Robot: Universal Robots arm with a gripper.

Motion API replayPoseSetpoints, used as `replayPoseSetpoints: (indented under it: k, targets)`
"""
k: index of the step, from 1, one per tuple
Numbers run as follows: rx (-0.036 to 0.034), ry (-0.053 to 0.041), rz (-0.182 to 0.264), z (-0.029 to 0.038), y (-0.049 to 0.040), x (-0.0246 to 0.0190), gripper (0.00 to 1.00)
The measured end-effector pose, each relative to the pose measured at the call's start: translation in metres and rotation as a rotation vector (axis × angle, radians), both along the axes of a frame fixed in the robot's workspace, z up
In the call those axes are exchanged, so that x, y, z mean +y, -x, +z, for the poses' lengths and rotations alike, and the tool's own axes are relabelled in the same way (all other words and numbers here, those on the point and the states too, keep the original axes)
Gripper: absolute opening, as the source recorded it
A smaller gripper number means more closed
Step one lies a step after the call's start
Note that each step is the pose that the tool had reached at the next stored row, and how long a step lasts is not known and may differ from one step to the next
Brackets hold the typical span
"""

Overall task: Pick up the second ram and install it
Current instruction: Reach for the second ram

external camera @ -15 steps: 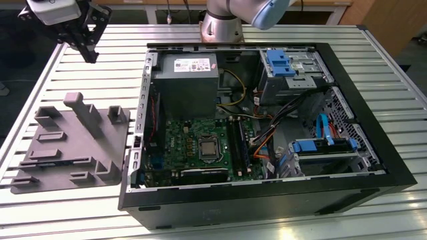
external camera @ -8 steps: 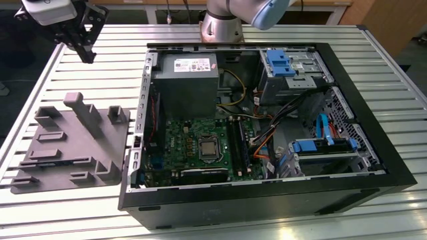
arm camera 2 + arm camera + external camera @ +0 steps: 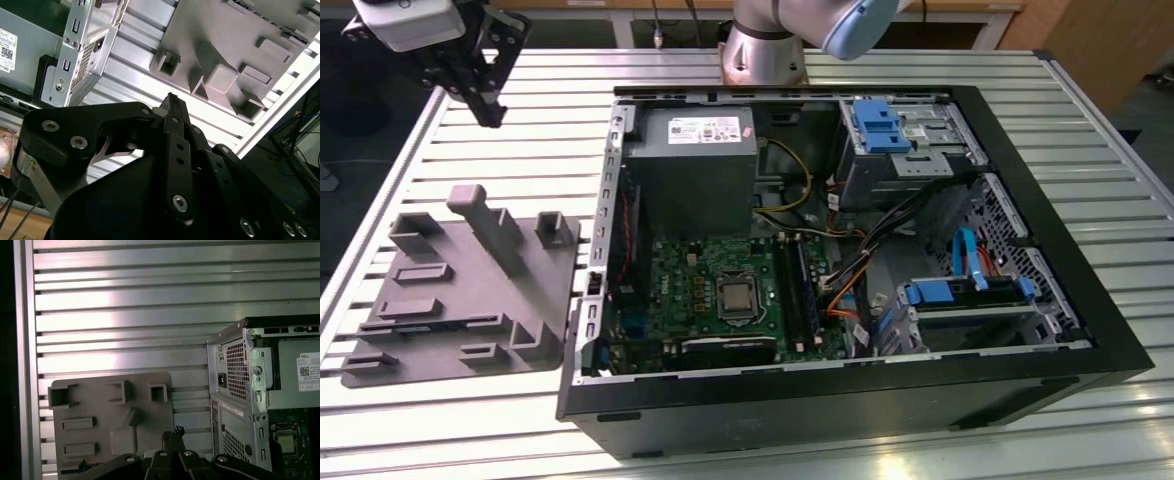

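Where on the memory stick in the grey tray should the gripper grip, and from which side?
Likely the upper long edge of the memory stick, near its middle, coming straight down from above. It seems to stand on edge in a slot of the tray, leaving just that thin edge free.

Robotics lab or workshop bench. An opened computer case (image 3: 854, 405) lies on a slatted aluminium table (image 3: 480, 425). A grey fixture tray (image 3: 454, 300) sits just beside the case.

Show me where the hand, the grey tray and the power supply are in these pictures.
hand (image 3: 491, 112): exterior view, between its tips.
grey tray (image 3: 454, 296): exterior view, bare flat base.
power supply (image 3: 691, 175): exterior view, grey top face.
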State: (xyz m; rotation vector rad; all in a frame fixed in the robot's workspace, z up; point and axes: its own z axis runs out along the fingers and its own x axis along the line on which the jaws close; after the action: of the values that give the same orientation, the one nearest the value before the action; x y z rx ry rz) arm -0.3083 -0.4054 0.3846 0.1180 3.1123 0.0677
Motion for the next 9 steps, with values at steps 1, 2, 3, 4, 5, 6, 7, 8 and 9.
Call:
replayPoseSetpoints:
  k: [1,2,3,4,5,6,7,8,9]
  targets:
    - [0.0,0.0,0.0,-0.0001,0.0004,0.0,0.11]
    - [-0.0001,0.0,0.0,-0.0001,0.0007,-0.0001,0.11]
    - [0.0,0.0,0.0,-0.0002,0.0011,-0.0002,0.11]
    - [0.0,0.0001,0.0,-0.0002,0.0016,-0.0002,0.11]
    - [0.0,0.0,0.0,-0.0003,0.0021,-0.0002,0.11]
    - [-0.0001,0.0,0.0,-0.0003,0.0023,-0.0002,0.11]
    - [0.0,0.0,0.0,-0.0004,0.0028,-0.0002,0.11]
    - [-0.0001,0.0,0.0,-0.0004,0.0031,-0.0002,0.11]
    - [-0.0001,0.0,0.0,-0.0004,0.0033,-0.0002,0.11]
